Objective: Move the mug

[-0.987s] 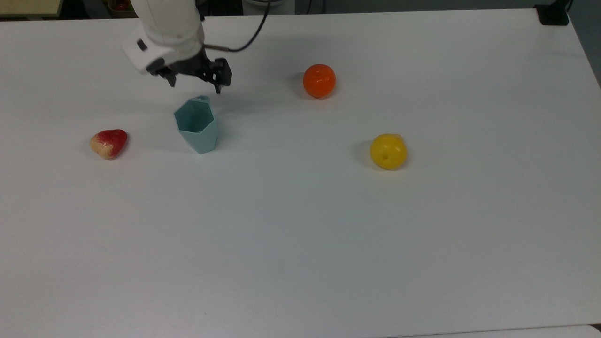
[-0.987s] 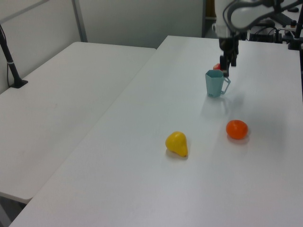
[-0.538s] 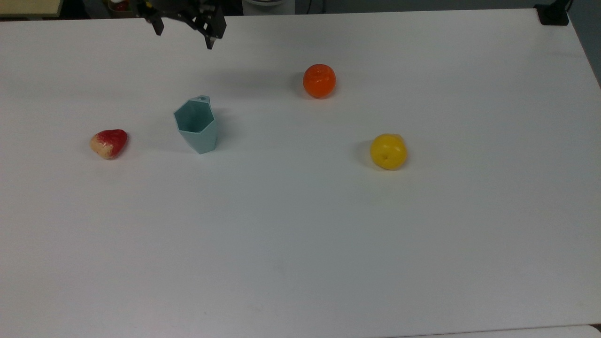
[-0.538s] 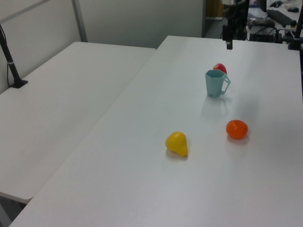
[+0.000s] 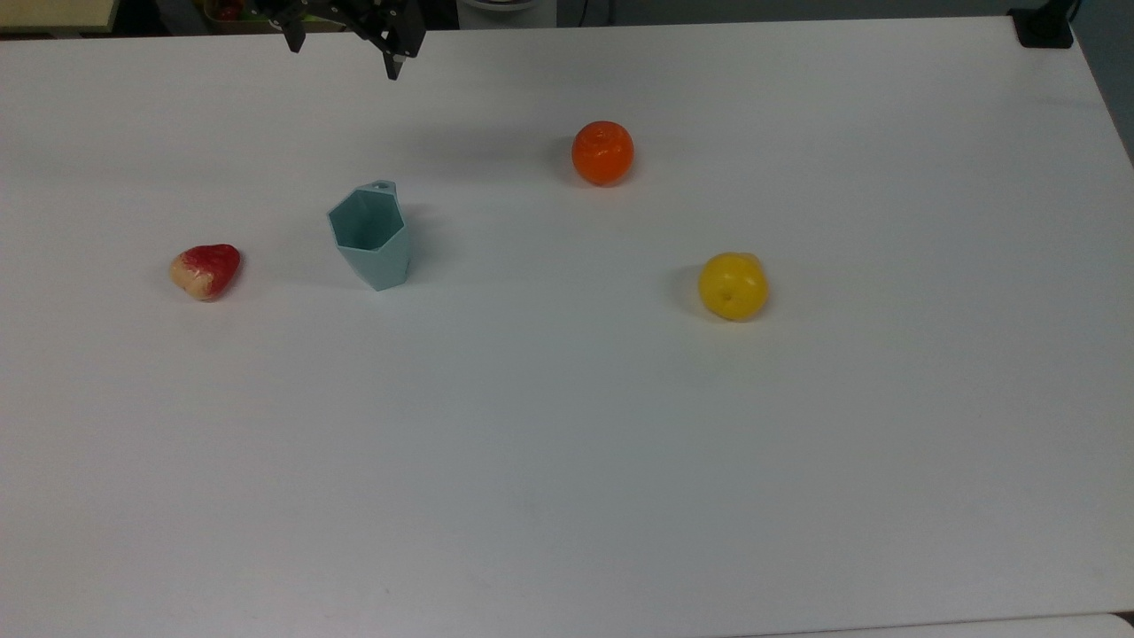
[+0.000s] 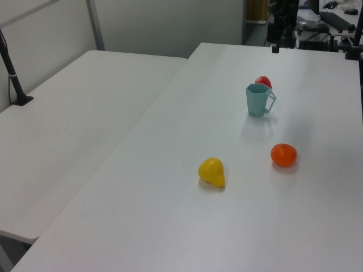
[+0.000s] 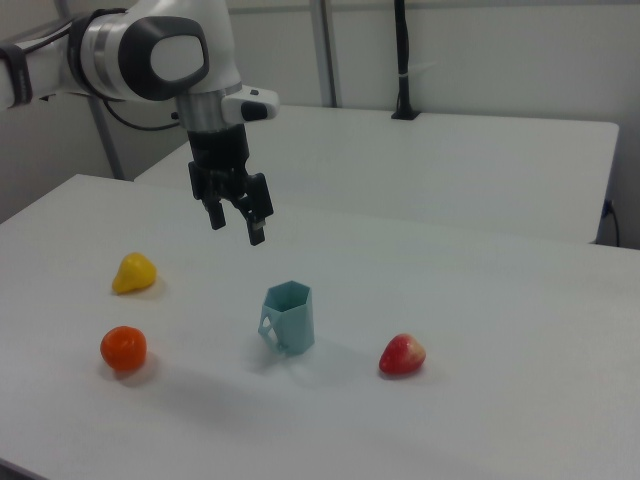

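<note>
The mug (image 5: 372, 235) is a pale teal faceted cup standing upright on the white table (image 5: 567, 461), with an angular loop handle down its side. It also stands in the left view (image 6: 259, 100) and the right view (image 7: 290, 318). My gripper (image 7: 236, 225) hangs well above the mug, open, with nothing between its black fingers. In the top view the gripper (image 5: 343, 51) sits at the upper edge, beyond the mug. In the left view one dark fingertip (image 6: 274, 49) shows near the top.
A red fruit (image 5: 205, 270) lies at the top view's left of the mug. An orange (image 5: 602, 152) and a yellow fruit (image 5: 732, 285) lie to the top view's right. A second white table (image 7: 450, 170) with a black post (image 7: 400, 60) stands alongside.
The gripper has lifted up and away from just beside the mug's rim, staying open. The mug and the fruits have not moved.
</note>
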You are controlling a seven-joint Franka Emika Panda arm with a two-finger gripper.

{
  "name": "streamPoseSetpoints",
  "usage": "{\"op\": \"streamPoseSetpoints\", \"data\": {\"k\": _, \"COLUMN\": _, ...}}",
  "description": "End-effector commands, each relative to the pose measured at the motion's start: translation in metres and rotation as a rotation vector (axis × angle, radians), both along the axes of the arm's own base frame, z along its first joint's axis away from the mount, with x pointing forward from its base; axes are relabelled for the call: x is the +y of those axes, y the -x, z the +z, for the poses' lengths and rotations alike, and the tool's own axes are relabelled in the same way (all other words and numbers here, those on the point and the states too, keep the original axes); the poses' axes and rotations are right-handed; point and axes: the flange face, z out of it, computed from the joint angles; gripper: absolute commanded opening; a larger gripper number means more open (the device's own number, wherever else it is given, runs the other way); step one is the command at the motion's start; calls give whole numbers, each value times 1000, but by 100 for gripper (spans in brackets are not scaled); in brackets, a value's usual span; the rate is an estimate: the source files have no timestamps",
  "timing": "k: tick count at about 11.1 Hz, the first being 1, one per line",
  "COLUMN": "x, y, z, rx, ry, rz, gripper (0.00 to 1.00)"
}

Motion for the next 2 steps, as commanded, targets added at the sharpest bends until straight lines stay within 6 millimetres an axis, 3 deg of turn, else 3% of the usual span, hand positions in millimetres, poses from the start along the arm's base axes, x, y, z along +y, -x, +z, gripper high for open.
{"op": "streamPoseSetpoints", "data": {"k": 1, "x": -1, "y": 3, "z": 5, "rx": -1, "ry": -9, "rz": -20, "gripper": 100}}
{"op": "streamPoseSetpoints", "data": {"k": 2, "x": 0, "y": 3, "z": 4, "rx": -1, "ry": -9, "rz": -18, "gripper": 100}}
